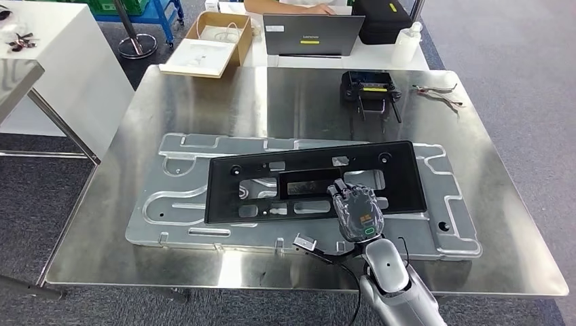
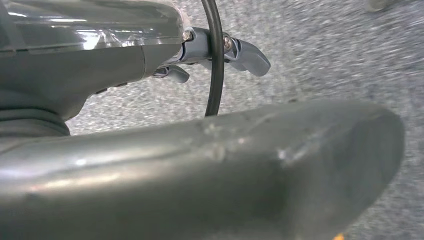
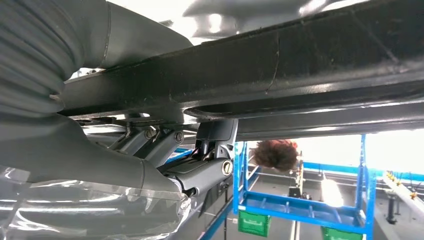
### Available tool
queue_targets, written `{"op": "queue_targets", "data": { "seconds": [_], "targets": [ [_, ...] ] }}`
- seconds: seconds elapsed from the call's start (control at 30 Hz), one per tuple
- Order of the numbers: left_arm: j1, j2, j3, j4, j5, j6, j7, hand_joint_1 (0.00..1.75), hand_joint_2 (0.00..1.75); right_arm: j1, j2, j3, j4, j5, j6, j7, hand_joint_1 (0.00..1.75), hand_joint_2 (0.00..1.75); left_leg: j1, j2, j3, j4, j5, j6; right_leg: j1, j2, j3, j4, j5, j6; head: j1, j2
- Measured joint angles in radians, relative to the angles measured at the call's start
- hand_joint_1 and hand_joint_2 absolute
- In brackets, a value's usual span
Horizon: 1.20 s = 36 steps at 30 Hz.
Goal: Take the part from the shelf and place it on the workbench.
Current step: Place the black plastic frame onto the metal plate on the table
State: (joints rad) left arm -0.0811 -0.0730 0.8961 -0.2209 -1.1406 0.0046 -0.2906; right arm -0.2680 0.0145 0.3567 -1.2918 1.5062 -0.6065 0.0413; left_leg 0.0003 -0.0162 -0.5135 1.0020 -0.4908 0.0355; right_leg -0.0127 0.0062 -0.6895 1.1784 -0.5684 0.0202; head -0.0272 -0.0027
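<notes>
Nearby, cardboard box holding white cable

Lying across the middle of the bench: a metal panel, with the part held above it. Holding the part's near edge: the right hand. Toward the far right corner: a controller, a cable bundle just beside it. Beyond the far edge: a laptop and a box.

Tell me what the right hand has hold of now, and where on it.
The right hand grips the black plastic frame part along its near long edge, right of the middle. The part is held above the stamped metal panel on the workbench.
</notes>
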Motion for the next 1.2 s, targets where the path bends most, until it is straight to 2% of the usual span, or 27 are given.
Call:
{"op": "queue_targets", "data": {
  "seconds": [0.03,0.07,0.1,0.13,0.2,0.27,0.37,0.4,0.43,0.47,0.53,0.57,0.6,0.67,0.73,0.77,0.8,0.87,0.9,0.93,0.97,1.03,1.07,1.1,1.13,1.2],
  "targets": [
    [0.000,0.000,0.000,0.000,0.000,0.000,0.000,0.00,0.00,0.001,0.000,-0.005,0.004,-0.004,0.000,-0.003,1.75,1.75,-0.001,0.000,0.017,0.002,-0.014,-0.005,0.002,0.000,0.001,-0.058,0.069,-0.006,0.000,0.000],
    [-0.001,0.000,0.001,0.001,0.000,0.000,0.001,0.00,0.00,0.001,0.000,-0.010,0.008,-0.008,0.000,-0.005,1.75,1.75,-0.001,-0.002,0.028,0.003,-0.026,-0.011,0.006,-0.001,0.004,-0.103,0.125,-0.012,0.000,0.000],
    [-0.002,0.000,0.002,0.001,0.000,0.000,0.002,0.00,0.00,0.002,0.001,-0.014,0.011,-0.011,0.000,-0.007,1.75,1.75,-0.001,-0.004,0.032,0.003,-0.036,-0.017,0.009,-0.001,0.005,-0.130,0.166,-0.020,0.000,0.000],
    [-0.004,0.000,0.003,0.001,0.000,0.000,0.003,0.00,0.00,0.002,0.002,-0.018,0.014,-0.014,-0.001,-0.008,1.75,1.75,-0.001,-0.005,0.036,0.004,-0.042,-0.023,0.012,-0.001,0.004,-0.141,0.181,-0.027,0.000,0.000],
    [-0.007,0.002,0.004,0.001,-0.001,0.000,0.004,0.00,0.00,0.001,0.004,-0.023,0.014,-0.016,-0.001,-0.009,1.75,1.75,0.000,-0.004,0.036,0.012,-0.043,-0.034,0.012,0.000,0.017,-0.149,0.174,-0.040,0.000,0.000],
    [-0.010,0.003,0.004,0.001,-0.001,0.000,0.004,0.00,0.00,-0.002,0.006,-0.025,0.015,-0.016,-0.001,-0.008,1.75,1.75,0.002,0.000,0.009,0.075,-0.049,-0.044,0.009,0.000,0.041,-0.163,0.164,-0.052,0.000,0.000],
    [-0.011,0.005,0.005,0.001,0.000,0.000,0.003,0.00,0.00,-0.003,0.007,-0.027,0.016,-0.017,-0.001,-0.008,1.75,1.75,0.008,0.007,-0.103,0.249,-0.119,-0.061,0.007,0.000,0.069,-0.169,0.143,-0.061,0.000,0.000],
    [-0.011,0.006,0.005,0.001,0.000,0.000,0.004,0.00,0.00,-0.002,0.007,-0.027,0.017,-0.017,-0.001,-0.008,1.75,1.75,0.010,0.008,-0.133,0.283,-0.131,-0.064,0.007,0.000,0.078,-0.168,0.136,-0.061,0.000,0.000],
    [-0.010,0.007,0.005,0.001,-0.001,0.000,0.004,0.00,0.00,-0.001,0.007,-0.027,0.018,-0.017,-0.001,-0.008,1.75,1.75,0.011,0.008,-0.149,0.283,-0.119,-0.066,0.007,0.001,0.087,-0.167,0.128,-0.060,0.000,0.000],
    [-0.010,0.007,0.006,0.001,-0.001,0.000,0.004,0.00,0.00,-0.001,0.007,-0.027,0.019,-0.017,-0.001,-0.008,1.75,1.75,0.012,0.009,-0.148,0.248,-0.082,-0.066,0.007,0.001,0.097,-0.166,0.120,-0.058,0.000,0.000],
    [-0.011,0.007,0.006,0.001,-0.001,0.000,0.004,0.00,0.00,-0.001,0.008,-0.028,0.021,-0.017,-0.001,-0.008,1.75,1.75,0.012,0.010,-0.116,0.122,0.017,-0.061,0.007,0.001,0.119,-0.164,0.104,-0.053,0.000,0.000],
    [-0.011,0.007,0.006,0.001,-0.001,0.000,0.004,0.00,0.00,-0.002,0.008,-0.028,0.021,-0.018,-0.001,-0.008,1.75,1.75,0.009,0.011,-0.103,0.067,0.041,-0.057,0.008,0.001,0.125,-0.163,0.099,-0.049,0.000,0.000],
    [-0.011,0.007,0.006,0.001,0.000,0.000,0.004,0.00,0.00,-0.003,0.008,-0.029,0.021,-0.018,-0.001,-0.008,1.75,1.75,0.006,0.011,-0.096,0.036,0.056,-0.049,0.009,0.001,0.127,-0.162,0.094,-0.044,0.000,0.000],
    [-0.010,0.009,0.007,0.001,0.000,0.002,0.005,0.00,0.00,-0.003,0.008,-0.031,0.023,-0.021,-0.001,-0.009,1.75,1.75,0.002,0.010,-0.096,0.021,0.055,-0.035,0.010,0.001,0.126,-0.161,0.089,-0.033,0.000,0.000],
    [-0.009,0.010,0.007,0.001,-0.001,0.004,0.005,0.00,0.87,-0.001,0.008,-0.035,0.023,-0.025,-0.001,-0.010,0.87,0.87,0.006,0.010,-0.090,0.015,0.066,-0.022,0.011,0.000,0.125,-0.155,0.078,-0.022,0.000,0.000],
    [-0.009,0.010,0.007,0.001,-0.002,0.004,0.004,0.00,1.31,-0.002,0.008,-0.038,0.023,-0.028,-0.001,-0.010,0.44,0.44,0.009,0.011,-0.088,0.010,0.068,-0.017,0.010,0.000,0.117,-0.133,0.062,-0.017,0.000,0.000],
    [-0.010,0.010,0.007,0.001,-0.003,0.006,0.003,0.00,1.31,-0.002,0.008,-0.041,0.023,-0.032,-0.002,-0.010,0.00,0.00,0.010,0.011,-0.086,0.007,0.069,-0.013,0.009,-0.001,0.100,-0.094,0.038,-0.013,0.000,0.000],
    [-0.011,0.010,0.007,0.001,-0.008,0.010,0.003,0.00,0.44,0.000,0.008,-0.046,0.025,-0.038,-0.001,-0.011,0.00,0.00,0.009,0.011,-0.085,0.006,0.067,-0.008,0.007,-0.001,0.033,0.037,-0.021,-0.007,0.000,0.000],
    [-0.011,0.011,0.007,0.001,-0.009,0.011,0.004,0.00,0.00,0.004,0.008,-0.047,0.027,-0.040,-0.001,-0.012,0.00,0.00,0.009,0.011,-0.085,0.007,0.066,-0.007,0.006,-0.001,0.003,0.092,-0.036,-0.004,0.000,0.000],
    [-0.011,0.011,0.007,0.001,-0.009,0.009,0.005,0.00,0.00,0.007,0.008,-0.049,0.030,-0.042,-0.001,-0.014,0.00,0.00,0.009,0.011,-0.085,0.009,0.064,-0.006,0.005,-0.001,-0.015,0.117,-0.032,-0.003,0.000,0.000],
    [-0.010,0.011,0.008,0.001,-0.006,0.007,0.006,0.00,0.00,0.009,0.008,-0.051,0.032,-0.043,-0.001,-0.016,0.00,0.00,0.009,0.011,-0.085,0.011,0.063,-0.006,0.005,-0.001,-0.011,0.099,-0.008,-0.004,0.000,0.000],
    [-0.011,0.012,0.013,0.001,-0.001,-0.002,0.006,0.00,0.00,0.008,0.008,-0.056,0.033,-0.046,-0.001,-0.019,0.00,0.00,0.009,0.009,-0.084,0.018,0.060,-0.009,0.005,-0.001,0.043,-0.027,0.065,-0.010,0.000,0.000],
    [-0.011,0.012,0.017,0.001,0.002,-0.008,0.006,0.00,0.00,0.008,0.008,-0.059,0.033,-0.049,-0.001,-0.020,0.00,0.00,0.007,0.009,-0.084,0.022,0.059,-0.012,0.007,-0.001,0.070,-0.088,0.091,-0.015,0.000,0.000],
    [-0.011,0.012,0.021,0.001,0.006,-0.015,0.006,0.00,0.00,0.008,0.008,-0.062,0.033,-0.052,-0.001,-0.021,0.00,0.00,0.005,0.008,-0.086,0.024,0.059,-0.016,0.009,-0.001,0.087,-0.130,0.106,-0.019,0.000,0.000],
    [-0.010,0.012,0.024,0.001,0.008,-0.019,0.006,0.00,0.00,0.009,0.008,-0.063,0.034,-0.054,-0.001,-0.022,0.00,0.00,0.004,0.008,-0.087,0.025,0.059,-0.020,0.011,0.000,0.092,-0.145,0.109,-0.023,0.000,0.000],
    [-0.010,0.013,0.028,0.001,0.011,-0.024,0.006,0.00,0.00,0.011,0.008,-0.065,0.035,-0.057,-0.002,-0.023,0.00,0.00,0.003,0.008,-0.089,0.022,0.064,-0.030,0.012,0.000,0.090,-0.148,0.115,-0.030,0.000,0.000]
  ]
}}
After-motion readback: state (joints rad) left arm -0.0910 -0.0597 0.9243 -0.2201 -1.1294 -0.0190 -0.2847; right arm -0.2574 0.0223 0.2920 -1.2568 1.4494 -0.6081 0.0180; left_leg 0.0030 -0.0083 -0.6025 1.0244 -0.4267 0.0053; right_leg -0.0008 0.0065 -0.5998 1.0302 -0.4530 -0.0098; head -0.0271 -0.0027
